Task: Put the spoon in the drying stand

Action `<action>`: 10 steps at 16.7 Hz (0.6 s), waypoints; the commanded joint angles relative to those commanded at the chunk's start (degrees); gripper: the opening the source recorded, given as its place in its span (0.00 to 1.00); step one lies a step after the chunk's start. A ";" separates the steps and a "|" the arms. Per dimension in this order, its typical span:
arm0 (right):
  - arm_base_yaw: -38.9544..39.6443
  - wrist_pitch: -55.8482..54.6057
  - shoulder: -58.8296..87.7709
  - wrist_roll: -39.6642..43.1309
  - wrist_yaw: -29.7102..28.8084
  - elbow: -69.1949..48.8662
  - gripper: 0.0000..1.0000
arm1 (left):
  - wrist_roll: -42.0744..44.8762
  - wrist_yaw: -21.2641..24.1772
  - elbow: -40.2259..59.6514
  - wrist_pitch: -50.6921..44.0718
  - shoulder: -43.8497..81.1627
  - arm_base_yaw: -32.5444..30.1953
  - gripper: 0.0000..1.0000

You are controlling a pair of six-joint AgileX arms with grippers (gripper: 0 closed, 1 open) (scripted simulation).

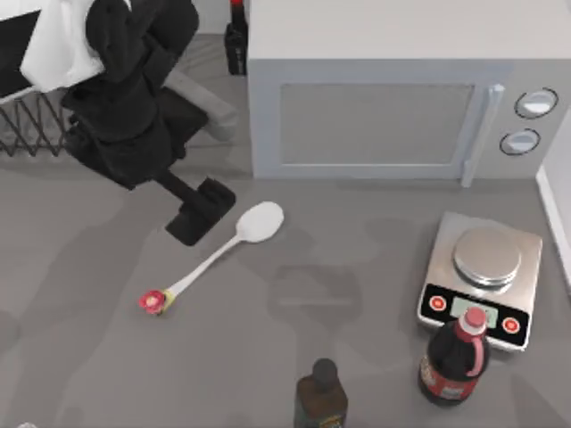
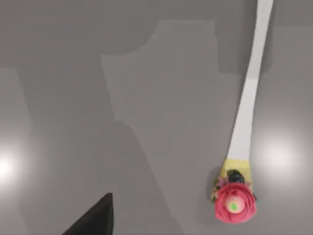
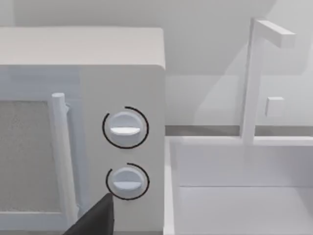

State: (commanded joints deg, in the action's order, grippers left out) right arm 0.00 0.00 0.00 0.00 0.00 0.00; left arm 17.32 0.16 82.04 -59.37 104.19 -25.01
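Observation:
The white spoon (image 1: 227, 250) lies flat on the grey table, its oval bowl toward the microwave and its red-pink flower knob (image 1: 153, 301) toward the front left. My left gripper (image 1: 201, 214) hangs open just left of the bowl, above the handle's upper part and holding nothing. In the left wrist view the spoon's handle (image 2: 247, 107) and knob (image 2: 234, 203) lie below, with one dark fingertip (image 2: 93, 220) off to the side. The dark wire drying stand (image 1: 27, 125) sits at the back left, partly hidden by my left arm. My right arm is parked by the microwave; its fingertip (image 3: 95, 218) shows.
A grey microwave (image 1: 384, 116) stands along the back. A kitchen scale (image 1: 486, 276) sits at the right, with a red-capped bottle (image 1: 455, 357) and a dark bottle (image 1: 321, 397) in front. Another dark bottle (image 1: 235, 40) stands at the back. A white sink (image 3: 244, 186) adjoins the microwave.

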 joint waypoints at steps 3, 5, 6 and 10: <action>0.00 0.00 0.00 0.00 0.00 0.00 1.00 | 1.36 0.01 6.34 -4.66 8.26 -1.96 1.00; 0.00 0.00 0.00 0.00 0.00 0.00 1.00 | 1.79 0.02 8.28 -6.12 10.71 -2.58 1.00; 0.00 0.00 0.00 0.00 0.00 0.00 1.00 | 1.84 0.02 8.54 -6.32 11.04 -2.66 1.00; 0.00 0.00 0.00 0.00 0.00 0.00 1.00 | 1.78 0.01 8.37 -6.19 10.91 -2.37 1.00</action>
State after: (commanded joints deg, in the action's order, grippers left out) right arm 0.00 0.00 0.00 0.00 0.00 0.00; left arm 19.10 0.17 90.41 -65.56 115.09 -27.37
